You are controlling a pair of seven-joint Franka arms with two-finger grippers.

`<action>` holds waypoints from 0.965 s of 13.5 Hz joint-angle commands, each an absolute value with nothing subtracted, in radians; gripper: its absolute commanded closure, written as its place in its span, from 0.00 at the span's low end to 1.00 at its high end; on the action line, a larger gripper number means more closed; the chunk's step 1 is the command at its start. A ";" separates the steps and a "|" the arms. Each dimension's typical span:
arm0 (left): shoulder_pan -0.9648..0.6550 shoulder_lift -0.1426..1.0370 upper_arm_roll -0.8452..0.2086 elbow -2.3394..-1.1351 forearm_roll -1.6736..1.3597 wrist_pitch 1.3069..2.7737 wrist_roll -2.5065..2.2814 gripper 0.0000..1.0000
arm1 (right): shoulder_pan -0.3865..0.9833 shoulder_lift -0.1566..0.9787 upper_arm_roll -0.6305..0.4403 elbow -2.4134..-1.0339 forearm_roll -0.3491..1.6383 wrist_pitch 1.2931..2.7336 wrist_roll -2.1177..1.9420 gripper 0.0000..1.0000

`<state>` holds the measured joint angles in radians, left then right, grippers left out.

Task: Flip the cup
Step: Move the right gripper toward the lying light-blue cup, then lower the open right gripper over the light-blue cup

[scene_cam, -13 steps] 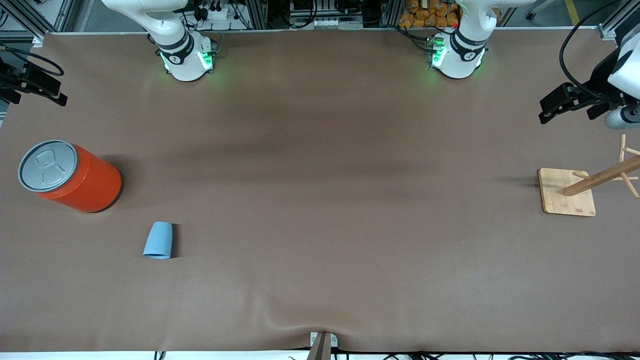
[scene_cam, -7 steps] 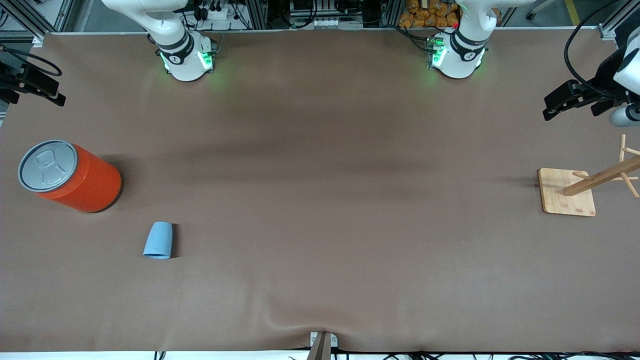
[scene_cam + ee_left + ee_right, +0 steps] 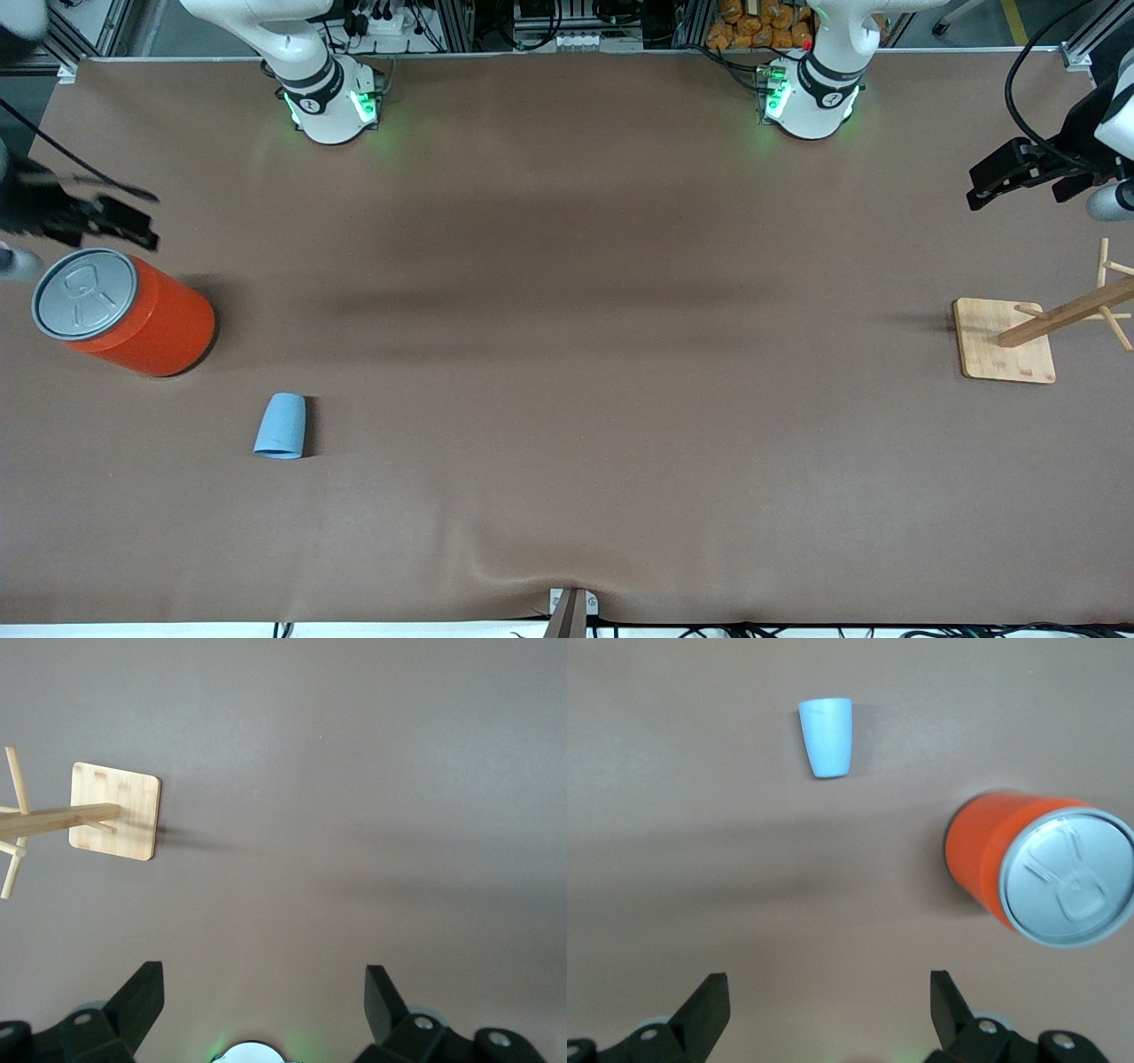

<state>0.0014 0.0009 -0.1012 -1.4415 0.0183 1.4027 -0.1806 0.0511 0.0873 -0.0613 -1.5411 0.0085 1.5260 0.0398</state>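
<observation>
The small light-blue cup [image 3: 281,427] seems to lie on its side on the brown table, wide end toward the front camera, and its inside does not show. It also shows in the right wrist view [image 3: 827,737]. It is nearer the front camera than the orange can [image 3: 133,315], at the right arm's end. My right gripper [image 3: 142,218] hovers open and empty high above the table, to one side of the can, well away from the cup; its own view shows spread jaws [image 3: 830,988]. My left gripper [image 3: 979,182] hangs open and empty at the left arm's end [image 3: 263,979].
The tall orange can [image 3: 1036,873] with a grey lid stands close to the cup. A wooden rack with pegs on a square bamboo base [image 3: 1005,341] stands at the left arm's end, below the left gripper, and shows in the left wrist view [image 3: 115,811].
My right gripper has swung in from the table's edge toward the orange can. The left gripper has drifted slightly outward. The cup and can have not moved.
</observation>
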 commanded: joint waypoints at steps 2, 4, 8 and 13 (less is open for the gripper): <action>0.011 -0.003 -0.106 -1.430 0.018 1.393 -0.166 0.00 | 0.075 0.228 -0.064 -1.526 0.011 1.620 0.038 0.00; 0.011 0.002 -0.106 -1.431 0.017 1.402 -0.166 0.00 | 0.075 0.277 -0.063 -1.526 0.012 1.660 0.038 0.00; 0.009 0.008 -0.107 -1.431 0.026 1.428 -0.166 0.00 | 0.074 0.325 -0.063 -1.528 0.012 1.704 0.017 0.00; 0.008 0.015 -0.107 -1.431 0.023 1.433 -0.166 0.00 | 0.075 0.365 -0.063 -1.528 0.014 1.741 0.012 0.00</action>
